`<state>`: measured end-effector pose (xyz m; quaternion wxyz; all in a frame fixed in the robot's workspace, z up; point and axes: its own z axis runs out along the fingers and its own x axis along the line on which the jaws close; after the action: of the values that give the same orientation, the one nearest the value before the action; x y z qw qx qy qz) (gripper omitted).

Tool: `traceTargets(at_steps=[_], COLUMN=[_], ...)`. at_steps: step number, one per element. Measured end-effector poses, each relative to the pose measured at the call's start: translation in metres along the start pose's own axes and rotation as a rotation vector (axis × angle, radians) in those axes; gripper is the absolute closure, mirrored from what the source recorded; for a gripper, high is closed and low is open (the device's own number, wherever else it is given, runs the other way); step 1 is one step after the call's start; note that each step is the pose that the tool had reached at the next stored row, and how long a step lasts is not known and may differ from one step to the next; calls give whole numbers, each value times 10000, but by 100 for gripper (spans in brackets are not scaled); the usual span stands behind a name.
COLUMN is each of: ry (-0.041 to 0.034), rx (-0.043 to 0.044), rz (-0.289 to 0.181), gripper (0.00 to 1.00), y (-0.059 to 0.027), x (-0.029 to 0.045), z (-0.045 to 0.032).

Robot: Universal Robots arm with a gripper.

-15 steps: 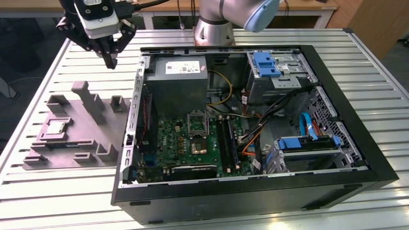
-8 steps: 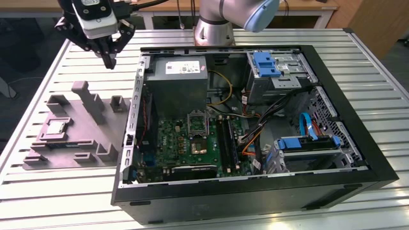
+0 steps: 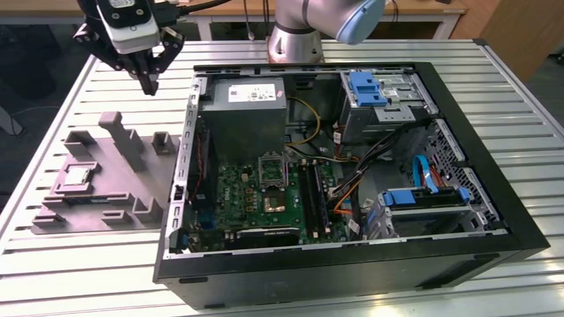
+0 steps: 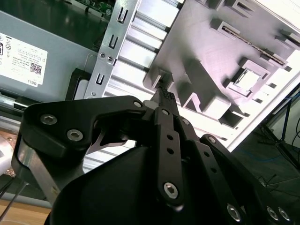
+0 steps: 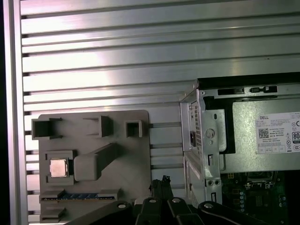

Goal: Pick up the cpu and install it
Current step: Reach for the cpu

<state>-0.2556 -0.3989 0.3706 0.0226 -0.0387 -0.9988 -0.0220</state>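
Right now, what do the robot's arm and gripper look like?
The arm is a silver-grey metal tube with a pale blue rounded joint cap. The gripper is black, built of flat linked bars fastened with silver screws, tapering to narrow tips. A white and grey housing sits above it, and a black cable runs from there.

Bright, even light: streaked glare along the ribbed counter [image 5: 140, 47] in the first wrist view, grey block [image 4: 197, 37] washed near-white at one edge and hand [image 4: 163, 96] darkly shaded in the second wrist view, computer case [image 3: 335, 271] interior dim, shadows soft.
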Motion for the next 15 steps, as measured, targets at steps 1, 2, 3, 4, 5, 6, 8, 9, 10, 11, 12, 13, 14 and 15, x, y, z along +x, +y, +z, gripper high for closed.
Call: traceTargets(at_steps=[1, 2, 3, 4, 5, 6, 8, 9, 10, 11, 12, 13, 14, 15], ry=[0, 0, 0, 0, 0, 0, 0, 0, 0, 0, 0, 0, 0, 0], rx=[0, 0, 0, 0, 0, 0, 0, 0, 0, -1, 0, 0, 0, 0], rz=[0, -1, 0, 0, 0, 0, 0, 1, 1, 0, 0, -1, 0, 0], gripper=[89, 89, 89, 89, 89, 89, 89, 89, 89, 89, 89, 89, 89, 89], y=[0, 0, 0, 0, -1, -1, -2, -2, -2, -2, -3, -3, -3, -4], x=[1, 2, 4, 5, 13, 17, 19, 22, 24, 27, 30, 31, 38, 47], z=[0, 0, 0, 0, 1, 2, 3, 3, 4, 4, 5, 5, 7, 10])
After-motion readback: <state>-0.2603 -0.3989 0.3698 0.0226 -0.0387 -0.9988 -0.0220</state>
